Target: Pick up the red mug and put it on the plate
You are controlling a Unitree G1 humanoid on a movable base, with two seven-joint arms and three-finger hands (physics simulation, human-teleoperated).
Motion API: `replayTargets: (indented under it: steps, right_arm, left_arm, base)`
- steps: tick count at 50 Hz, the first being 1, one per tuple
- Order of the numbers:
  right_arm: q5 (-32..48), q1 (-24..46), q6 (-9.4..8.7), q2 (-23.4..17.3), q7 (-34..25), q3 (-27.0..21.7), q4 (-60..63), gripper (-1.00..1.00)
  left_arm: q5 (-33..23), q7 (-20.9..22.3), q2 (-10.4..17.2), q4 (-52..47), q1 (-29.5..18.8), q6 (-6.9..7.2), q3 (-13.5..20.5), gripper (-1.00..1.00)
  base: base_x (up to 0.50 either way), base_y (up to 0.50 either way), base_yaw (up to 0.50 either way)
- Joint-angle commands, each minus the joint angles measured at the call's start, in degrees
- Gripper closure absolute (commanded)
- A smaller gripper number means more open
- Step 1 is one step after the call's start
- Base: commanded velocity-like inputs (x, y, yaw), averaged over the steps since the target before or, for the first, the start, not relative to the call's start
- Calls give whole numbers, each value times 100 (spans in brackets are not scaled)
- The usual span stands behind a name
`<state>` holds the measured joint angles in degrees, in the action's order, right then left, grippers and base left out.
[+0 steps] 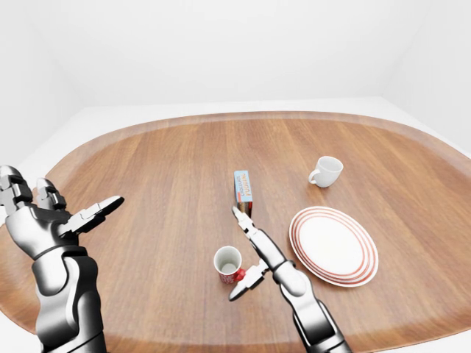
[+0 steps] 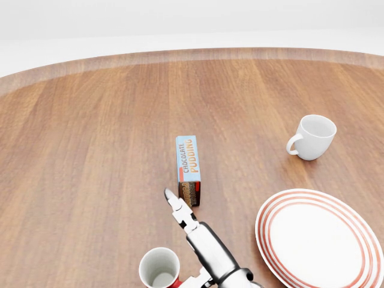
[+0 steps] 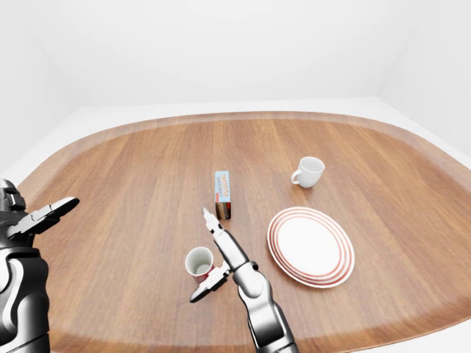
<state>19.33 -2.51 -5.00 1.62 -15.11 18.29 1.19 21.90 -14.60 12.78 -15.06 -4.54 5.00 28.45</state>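
While your right hand point(image 1: 250, 254) sits spread open just right of the red mug point(image 1: 229, 264), nothing's gripped; the plate point(image 1: 333, 245) lies farther right on the table point(image 1: 162, 169), and your left hand point(image 1: 51, 217) hangs open, far left.

The right hand point(image 1: 254, 254) reaches up from the bottom of the left-eye view, fingers point(image 1: 243, 220) spread wide, one pointing toward the top, the thumb point(image 1: 245, 282) splayed low and leftward. The left hand point(image 1: 45, 218) is raised at the far left (forearm upright), fingers apart, holding nothing.
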Motion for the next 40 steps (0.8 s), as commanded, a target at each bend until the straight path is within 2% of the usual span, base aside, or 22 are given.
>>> replayTargets:
  steps: [1, 26, 40]
  right_arm:
    - [66, 137, 0, 68, -113, -160, -593, -100]
    - [176, 371, 0, 191, -154, -319, -1441, -100]
    - [240, 801, 0, 306, -125, -497, -2449, -100]
  left_arm:
    - [-3, 0, -3, -3, 5, 0, -6, -100]
    - [4, -2, -5, -24, 8, 0, 3, -100]
    - [2, -5, -5, -43, 5, 0, -5, -100]
  base:
    - [0, 0, 0]
    - [0, 0, 0]
    - [0, 0, 0]
